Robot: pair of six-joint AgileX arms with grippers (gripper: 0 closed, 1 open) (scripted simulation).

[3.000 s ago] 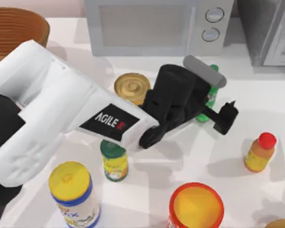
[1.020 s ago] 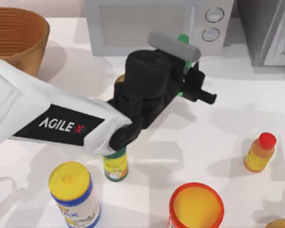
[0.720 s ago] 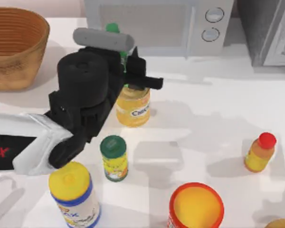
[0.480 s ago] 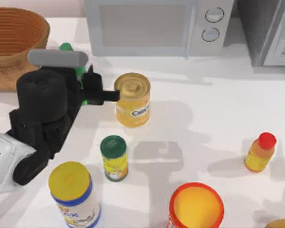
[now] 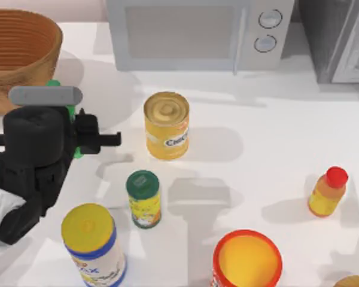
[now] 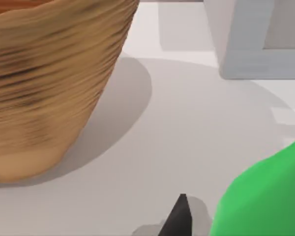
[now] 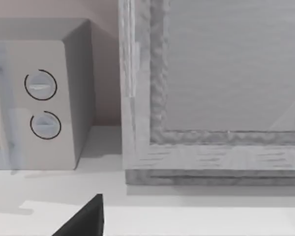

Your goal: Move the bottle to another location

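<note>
Looking down from the top view: left arm's end effector point(image 5: 78, 134) sits at the tabletop's point(image 5: 257, 137) left side, just in front of the woven basket point(image 5: 18, 54), clenched on the bottle point(image 5: 52, 85), whose green cap and a sliver of green body peek out from behind the black wrist. Listed across the white tabletop: yellow tin can point(image 5: 166, 124) near centre, upright; small green-lidded yellow jar point(image 5: 143, 199) nearer the front, apart from the can; yellow-capped blue-banded canister point(image 5: 93, 242) at front left, close beside the black arm link; red-rimmed orange tub point(image 5: 247, 258) at the front edge; short orange bottle with red cap point(image 5: 328, 191) at right, well apart from the rest. Microwave point(image 5: 197, 33) stands at the back, with a grey cabinet point(image 5: 341, 39) to its right. Left wrist view: basket wall point(image 6: 49, 83) looms close, casting a shadow on the tabletop point(image 6: 187, 137); rounded green bottle surface point(image 6: 265, 201) occupies one corner, with one dark fingertip point(image 6: 179, 216) just beside it. Right wrist view: microwave side with two dials point(image 7: 42, 105), grey cabinet frame point(image 7: 211, 98) next to it, pale tabletop point(image 7: 187, 211) before them, and one dark finger point(image 7: 86, 219) at the picture's edge; whether the right end effector is released or clenched cannot be told.
</note>
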